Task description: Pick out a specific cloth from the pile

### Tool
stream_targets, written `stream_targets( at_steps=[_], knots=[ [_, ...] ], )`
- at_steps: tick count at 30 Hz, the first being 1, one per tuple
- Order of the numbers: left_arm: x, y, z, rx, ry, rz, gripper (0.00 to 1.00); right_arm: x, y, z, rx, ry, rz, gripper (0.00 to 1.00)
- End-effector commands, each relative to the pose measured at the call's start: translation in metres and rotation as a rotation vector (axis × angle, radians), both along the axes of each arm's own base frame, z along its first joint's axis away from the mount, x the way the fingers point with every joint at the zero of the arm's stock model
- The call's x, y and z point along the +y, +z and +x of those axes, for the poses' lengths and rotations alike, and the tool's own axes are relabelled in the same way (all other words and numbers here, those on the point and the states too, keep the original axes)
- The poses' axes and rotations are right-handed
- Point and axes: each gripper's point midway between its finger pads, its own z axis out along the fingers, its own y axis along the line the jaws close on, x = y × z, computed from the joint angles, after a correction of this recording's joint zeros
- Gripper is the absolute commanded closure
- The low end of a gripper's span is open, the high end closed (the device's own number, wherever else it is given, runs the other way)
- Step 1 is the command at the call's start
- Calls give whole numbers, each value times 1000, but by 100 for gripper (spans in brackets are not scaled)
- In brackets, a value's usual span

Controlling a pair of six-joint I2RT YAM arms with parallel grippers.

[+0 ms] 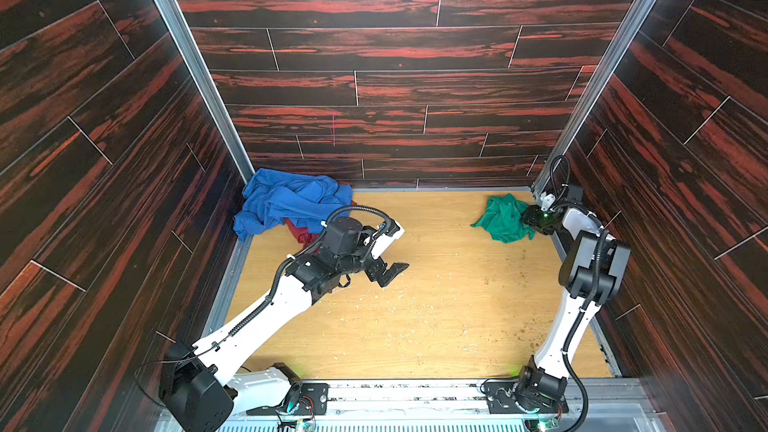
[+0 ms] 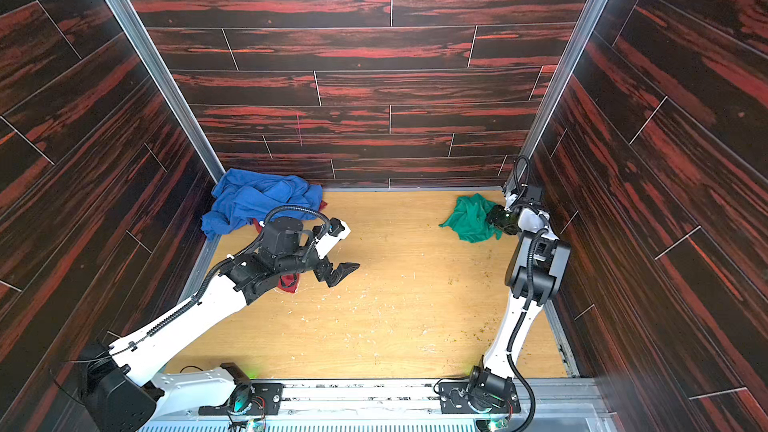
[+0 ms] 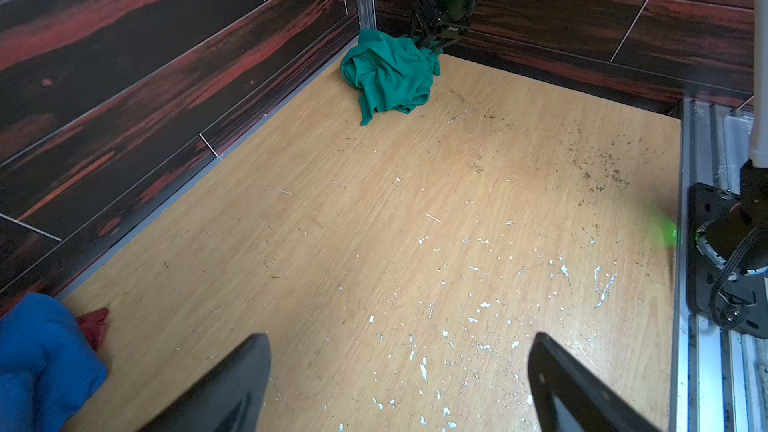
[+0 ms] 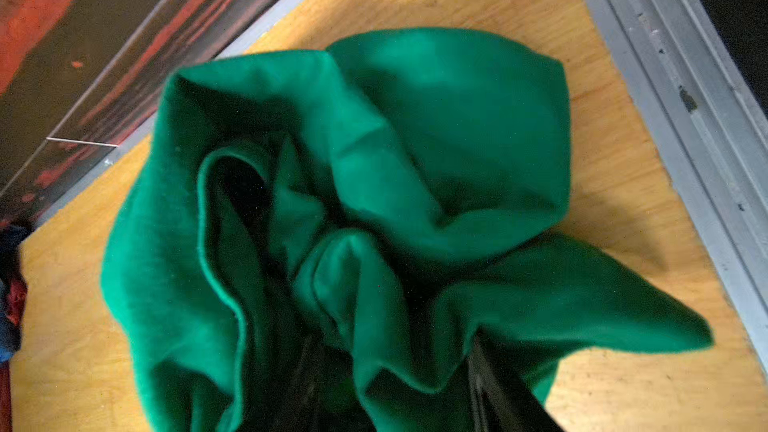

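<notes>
Emerald-green soft cloth (image 1: 503,220) is the piece to be picked out, and both top views show it already separated from the heap. Largest in the scene is a light wooden tabletop (image 1: 436,317), scuffed with pale flecks and walled by dark panels. In its far left corner sits the pile (image 1: 286,201), mostly a large rumpled royal-blue cloth (image 2: 257,197). The green cloth lies crumpled in the far right corner, well apart from the pile. A smaller dark red cloth (image 1: 297,231) peeks from under the blue one. The right gripper (image 1: 525,220) is buried in the green folds. The right wrist view shows fabric bunched between its black fingers (image 4: 498,384), but whether they pinch it firmly cannot be told. The left gripper (image 1: 395,276) hovers near the pile, jaws spread wide and empty. Judging from this, the sorting looks nearly done. What is left seems to be settling or letting go of the green piece.
</notes>
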Motion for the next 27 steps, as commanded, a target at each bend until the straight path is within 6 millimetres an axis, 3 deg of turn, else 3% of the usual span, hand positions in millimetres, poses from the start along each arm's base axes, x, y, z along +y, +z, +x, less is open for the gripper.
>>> stream_targets(
  at_steps=[1,2,5,9,14,17,20,22,23,27],
  knots=[
    [0,9,-7,-23,-24,-3,1,-3,35,-4,-39,-37,-41,41],
    [1,11,-7,-26,-24,-8,1,-6,46,-7,-55,-52,-69,39],
    [3,20,-10,-46,-16,-38,1,-11,85,-17,-132,-95,-141,1],
    [20,40,-7,-133,50,-48,1,-2,142,-32,-273,-114,-190,1],
    [68,67,11,-254,284,-47,1,32,199,-64,-410,-69,-158,1],
    [123,66,32,-277,639,-37,1,56,195,-96,-432,-42,-122,1],
    [199,40,40,-304,1069,-12,1,85,169,-129,-469,16,-101,1],
    [254,4,32,-314,1331,30,1,105,142,-151,-507,65,-138,1],
    [271,-12,28,-321,1406,34,1,110,129,-160,-516,73,-163,1],
    [303,-81,25,-374,1478,23,1,119,90,-188,-565,84,-253,1]
  ],
)
